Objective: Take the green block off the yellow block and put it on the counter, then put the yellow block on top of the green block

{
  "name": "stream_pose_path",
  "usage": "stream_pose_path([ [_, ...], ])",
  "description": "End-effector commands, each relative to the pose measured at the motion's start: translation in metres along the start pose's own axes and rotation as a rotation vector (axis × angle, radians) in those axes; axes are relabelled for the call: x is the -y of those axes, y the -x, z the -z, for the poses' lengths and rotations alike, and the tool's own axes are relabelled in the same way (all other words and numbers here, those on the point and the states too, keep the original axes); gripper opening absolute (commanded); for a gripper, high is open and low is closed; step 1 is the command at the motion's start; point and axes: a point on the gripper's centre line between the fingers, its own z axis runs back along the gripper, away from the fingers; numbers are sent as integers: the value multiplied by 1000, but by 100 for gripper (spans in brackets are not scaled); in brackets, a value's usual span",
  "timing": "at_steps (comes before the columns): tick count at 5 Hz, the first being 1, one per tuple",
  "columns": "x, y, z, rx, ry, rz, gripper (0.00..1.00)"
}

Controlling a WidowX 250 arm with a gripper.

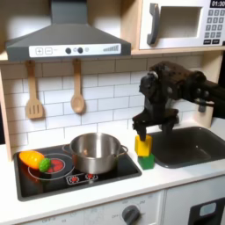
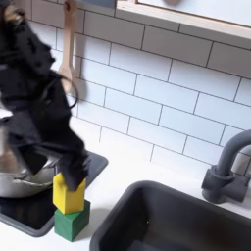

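In both exterior views the yellow block point(image 1: 143, 146) point(image 2: 68, 193) sits on top of the green block point(image 1: 146, 162) point(image 2: 71, 223). The pair stands on the off-white counter point(image 1: 167, 177) point(image 2: 106, 188) between the stovetop and the sink. My black gripper point(image 1: 142, 133) point(image 2: 65, 172) hangs off to one side of the stack, motion-blurred. It looks open, with one finger overlapping the yellow block and the other well off to the side. The arm covers the wall behind the stack.
A steel pot point(image 1: 95, 151) point(image 2: 18, 173) stands on the black stovetop point(image 1: 53, 169) just left of the stack. A rounded toy food point(image 1: 33, 159) lies on a red burner. The dark sink point(image 1: 189, 145) point(image 2: 176, 221) and faucet point(image 2: 227, 172) are to the right. Wooden utensils point(image 1: 77, 90) hang on the tiled wall.
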Motion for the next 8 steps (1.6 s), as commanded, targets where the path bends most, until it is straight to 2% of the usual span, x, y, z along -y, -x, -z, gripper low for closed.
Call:
stream_pose_path([
  [1, -8, 60, -10, -46, 0, 26, 100],
  [2, -13, 80, -11, -66, -1, 37, 100],
  [3, -17, 87, -13, -62, -12, 49, 100],
  [8, -15, 86, -13, -63, -6, 55, 100],
])
